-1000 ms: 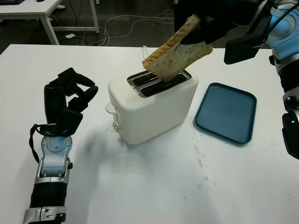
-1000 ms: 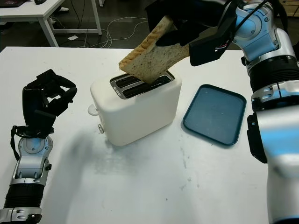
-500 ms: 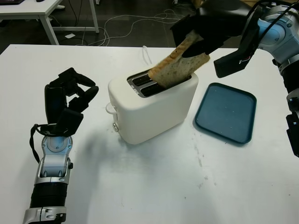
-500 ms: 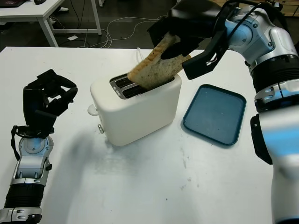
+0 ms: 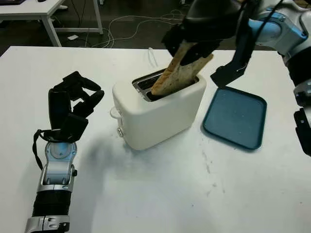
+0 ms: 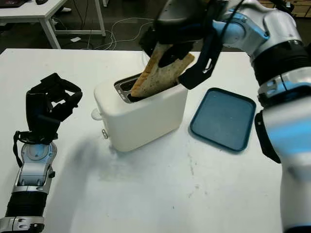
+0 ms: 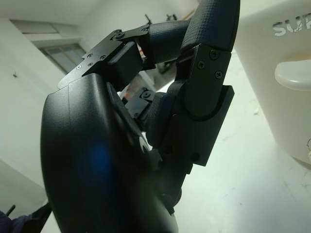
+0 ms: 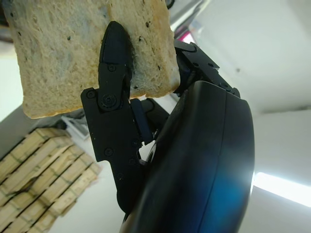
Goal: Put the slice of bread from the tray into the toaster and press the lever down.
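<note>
nearest, at the lower left of the left eye view, the left hand (image 5: 73, 104) stands upright over the white table (image 5: 160, 194), its fingers curled in on themselves around nothing; the forearm runs off the bottom edge. in the left wrist view the black shell hides most of the scene, and past a finger (image 7: 206, 63) a corner of the toaster shows with cut-off lettering on it.

at the middle of the frame sits the white toaster (image 5: 155, 109), its small lever knob (image 5: 115, 112) on the left end, apart from the left hand. to its right lies the dark blue tray (image 5: 235, 116), bare.

further back, at the upper middle, the right hand (image 5: 204, 29) pinches the slice of bread (image 5: 177, 75) by its upper part. the bread leans, its lower edge down inside a slot, so that edge is hidden. which of the two slots is hard to make out. the right arm is cut off at the right edge.
</note>
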`<state>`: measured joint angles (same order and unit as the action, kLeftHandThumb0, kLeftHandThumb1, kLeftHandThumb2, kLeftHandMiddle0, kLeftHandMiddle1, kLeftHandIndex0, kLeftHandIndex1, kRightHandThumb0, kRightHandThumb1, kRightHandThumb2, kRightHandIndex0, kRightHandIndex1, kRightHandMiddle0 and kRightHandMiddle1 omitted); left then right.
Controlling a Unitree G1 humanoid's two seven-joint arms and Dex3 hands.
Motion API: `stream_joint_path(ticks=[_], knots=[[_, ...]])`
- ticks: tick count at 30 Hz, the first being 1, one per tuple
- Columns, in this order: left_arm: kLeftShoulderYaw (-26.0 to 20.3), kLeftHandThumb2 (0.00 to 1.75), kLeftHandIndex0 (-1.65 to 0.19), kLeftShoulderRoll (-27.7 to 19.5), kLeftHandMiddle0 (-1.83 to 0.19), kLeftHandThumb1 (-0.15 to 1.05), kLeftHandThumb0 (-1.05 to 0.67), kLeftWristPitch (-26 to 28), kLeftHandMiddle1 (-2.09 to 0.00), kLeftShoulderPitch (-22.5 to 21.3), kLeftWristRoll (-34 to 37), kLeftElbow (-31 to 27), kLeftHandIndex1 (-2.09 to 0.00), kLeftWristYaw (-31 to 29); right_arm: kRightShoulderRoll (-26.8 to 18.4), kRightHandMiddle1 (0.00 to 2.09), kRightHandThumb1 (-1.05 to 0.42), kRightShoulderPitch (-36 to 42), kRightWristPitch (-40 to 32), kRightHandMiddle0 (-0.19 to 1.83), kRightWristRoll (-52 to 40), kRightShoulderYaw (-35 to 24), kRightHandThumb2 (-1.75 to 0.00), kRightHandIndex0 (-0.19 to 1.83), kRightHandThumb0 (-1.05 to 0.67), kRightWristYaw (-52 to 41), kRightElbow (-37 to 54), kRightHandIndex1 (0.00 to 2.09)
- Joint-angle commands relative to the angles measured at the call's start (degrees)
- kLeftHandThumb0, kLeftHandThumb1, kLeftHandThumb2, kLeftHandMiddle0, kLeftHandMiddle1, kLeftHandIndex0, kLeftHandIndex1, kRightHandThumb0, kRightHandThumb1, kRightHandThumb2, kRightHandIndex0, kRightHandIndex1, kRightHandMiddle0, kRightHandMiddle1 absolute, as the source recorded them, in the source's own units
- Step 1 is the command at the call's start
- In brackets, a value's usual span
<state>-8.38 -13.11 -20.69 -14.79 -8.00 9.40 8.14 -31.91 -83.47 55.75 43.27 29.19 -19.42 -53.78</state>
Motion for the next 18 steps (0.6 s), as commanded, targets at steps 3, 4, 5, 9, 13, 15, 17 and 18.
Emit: stream_joint_path(ticks=[3,4,5,9,13,15,17,18], knots=[[0.3,0.16,-0.84,0.4,-0.90,0.92,-0.98,0.2,-1.56,0.7,-1.1,-0.6,-1.19,0.8,2.4,1.75,-0.92,-2.2,2.5,0.85,1.2,1.4,-0.43,1.15,-0.47,2.5,0.2,1.75],[0.3,0.16,-0.84,0.5,-0.90,0.92,-0.98,0.3,-1.56,0.7,-1.0,-0.7,-1.19,0.8,2.8,1.74,-0.92,-2.3,2.7,0.81,1.7,1.8,-0.44,1.14,-0.47,3.1,0.2,1.75],[0.3,0.15,-0.84,0.5,-0.91,0.92,-0.98,0.3,-1.56,0.8,-1.0,-0.7,-1.19,0.8,3.2,1.72,-0.92,-2.4,2.9,0.79,2.4,2.2,-0.44,1.14,-0.47,4.3,0.2,1.75],[0.2,0.15,-0.84,0.7,-0.91,0.92,-0.99,0.6,-1.56,0.9,-1.4,-1.1,-1.18,0.9,4.7,1.68,-0.92,-2.9,3.3,0.80,4.4,4.0,-0.27,1.06,-0.47,6.8,0.4,1.75],[0.2,0.16,-0.84,0.9,-0.90,0.92,-0.99,0.5,-1.56,1.1,-1.3,-1.2,-1.18,0.9,5.0,1.74,-0.92,-3.9,3.5,0.86,7.6,6.2,-0.27,1.15,-0.48,8.7,1.6,1.75],[0.2,0.16,-0.84,0.9,-0.90,0.92,-0.99,0.3,-1.56,1.1,-1.4,-1.2,-1.18,1.0,4.8,1.74,-0.92,-4.3,3.3,0.84,9.4,7.0,-0.30,1.16,-0.48,9.7,2.2,1.75],[0.2,0.16,-0.84,1.0,-0.90,0.92,-0.98,0.4,-1.56,1.2,-1.4,-1.3,-1.18,1.1,4.1,1.70,-0.92,-4.4,3.3,0.81,11.4,7.7,-0.31,1.12,-0.47,12.5,2.1,1.75],[0.1,0.16,-0.84,1.0,-0.90,0.92,-0.99,0.4,-1.56,1.1,-1.2,-1.2,-1.18,1.0,3.7,1.62,-0.92,-4.4,3.2,0.81,12.6,8.0,-0.31,1.09,-0.46,14.3,2.0,1.75]])
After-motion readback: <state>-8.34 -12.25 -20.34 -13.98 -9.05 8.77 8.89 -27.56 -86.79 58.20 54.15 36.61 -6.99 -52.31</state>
